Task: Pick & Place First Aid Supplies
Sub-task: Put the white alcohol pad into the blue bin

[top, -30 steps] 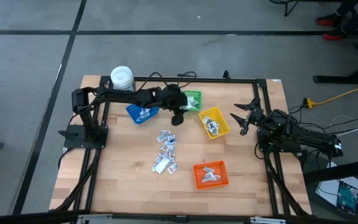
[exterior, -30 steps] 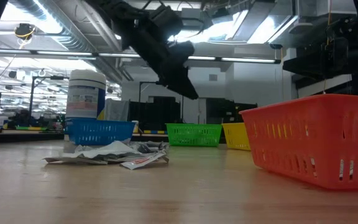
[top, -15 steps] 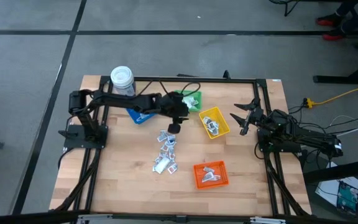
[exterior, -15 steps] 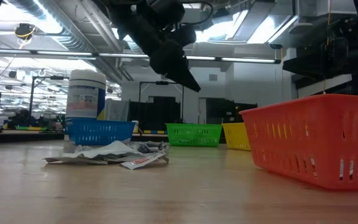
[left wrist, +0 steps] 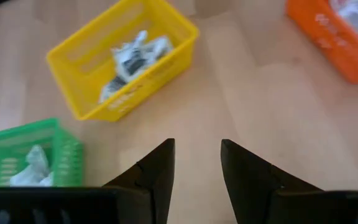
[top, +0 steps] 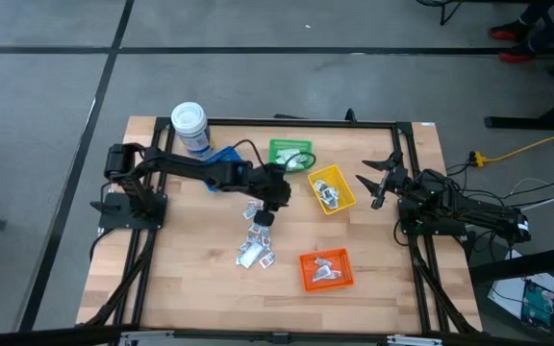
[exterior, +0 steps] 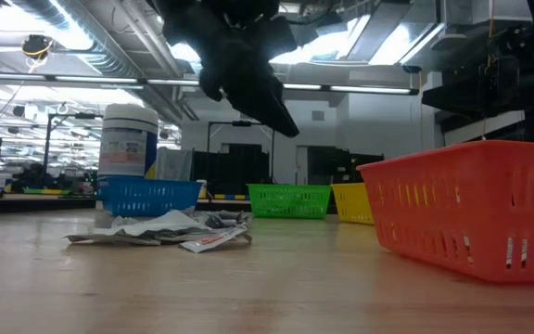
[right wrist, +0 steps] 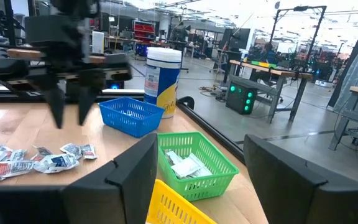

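Several small white and silvery packets point(top: 255, 240) lie loose in a strip on the wooden table; in the low view they form a flat pile point(exterior: 163, 228). More packets lie in the coloured bins. My left gripper point(top: 264, 213) hangs open above the far end of that strip, well above the table point(exterior: 248, 83), with nothing between its fingers point(left wrist: 197, 163). My right gripper point(top: 373, 183) waits open at the right side of the table, right of the yellow bin point(top: 332, 189); its fingers point(right wrist: 135, 180) frame the scene.
A blue bin point(top: 221, 158) and a green bin point(top: 290, 154) stand at the far side, an orange bin point(top: 326, 269) near the front. A white-lidded jar point(top: 189, 125) stands by the far left corner. A dark frame point(top: 301, 122) edges the table.
My left gripper has swung from above the blue and green bins toward the table's near edge, ending over the far end of the loose packets. It stays open and holds nothing. The packets have not moved.
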`<state>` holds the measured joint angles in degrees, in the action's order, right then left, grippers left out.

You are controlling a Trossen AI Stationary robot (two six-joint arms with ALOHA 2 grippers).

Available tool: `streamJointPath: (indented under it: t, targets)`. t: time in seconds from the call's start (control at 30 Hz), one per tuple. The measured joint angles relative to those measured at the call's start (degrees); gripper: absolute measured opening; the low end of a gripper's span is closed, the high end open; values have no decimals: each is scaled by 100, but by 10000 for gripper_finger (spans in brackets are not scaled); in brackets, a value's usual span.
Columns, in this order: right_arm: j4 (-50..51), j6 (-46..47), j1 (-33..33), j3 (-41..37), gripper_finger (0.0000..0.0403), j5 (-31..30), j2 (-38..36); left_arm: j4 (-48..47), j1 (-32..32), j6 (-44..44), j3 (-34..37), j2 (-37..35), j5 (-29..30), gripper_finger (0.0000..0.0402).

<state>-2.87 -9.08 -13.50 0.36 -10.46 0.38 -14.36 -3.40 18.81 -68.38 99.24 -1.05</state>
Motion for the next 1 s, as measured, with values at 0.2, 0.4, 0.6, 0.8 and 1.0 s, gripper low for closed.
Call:
streamJointPath:
  t: [0.2, 0.4, 0.6, 0.8, 1.0]
  targets:
    - [-2, 0, 2, 0, 236, -2, 0, -225, 384, 0, 0, 0, -3, 125]
    - [-2, 0, 0, 0, 236, -2, 0, -529, 766, 0, 0, 0, 89, 125]
    - [0, 0, 2, 0, 236, -2, 0, -885, 1150, 53, 0, 0, 669, 127]
    - [-1, 0, 0, 0, 236, -2, 0, -1170, 1460, 59, 0, 0, 945, 123]
    - [-1, 0, 2, 0, 236, -2, 0, -1379, 1765, -103, 0, 2, 1083, 123]
